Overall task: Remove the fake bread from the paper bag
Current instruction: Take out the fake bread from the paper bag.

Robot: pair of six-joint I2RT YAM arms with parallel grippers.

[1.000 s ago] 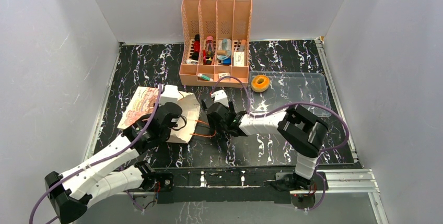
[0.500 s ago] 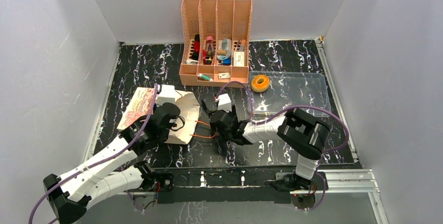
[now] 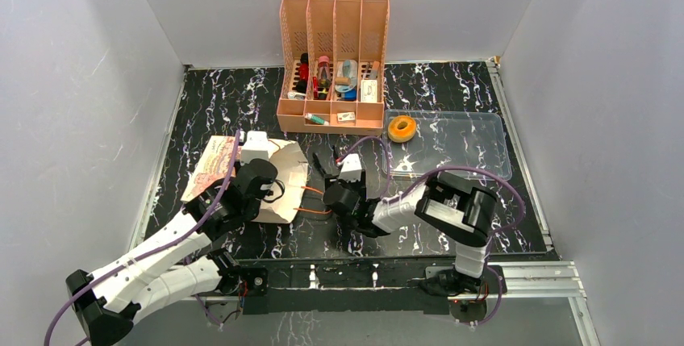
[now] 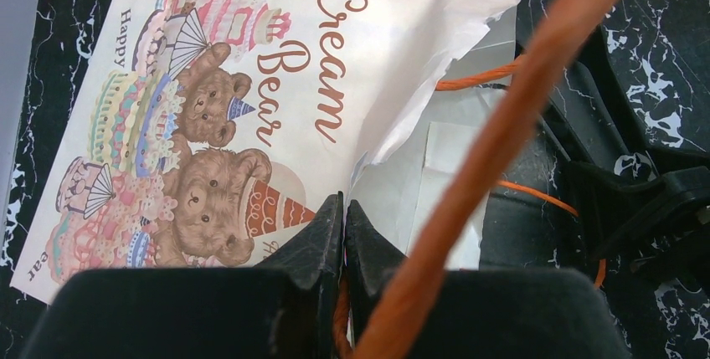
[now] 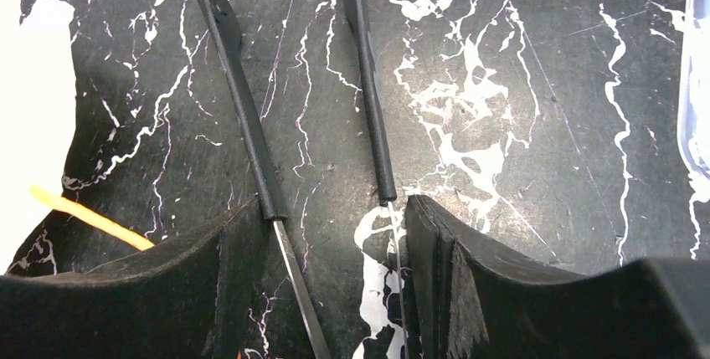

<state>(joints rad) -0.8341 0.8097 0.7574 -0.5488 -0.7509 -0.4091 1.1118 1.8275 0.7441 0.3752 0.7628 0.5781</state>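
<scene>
Left wrist: crumpled bear-printed paper bag (image 4: 251, 125).

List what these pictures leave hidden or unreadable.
- Paper bag interior: left wrist view, its crumpled flap covers it; top view, the left arm overlaps it. Contents cannot be told.
- Left hand: blurred cord handle crosses it, left wrist view.
- Clear tray: right wrist view, cut off by the right edge.
- Organizer contents: top view, too small.

Paper bag (image 4: 276, 83) cream, brown bear print; handles (image 4: 502, 133) orange; table (image 3: 242, 96) black, white veins.
</scene>
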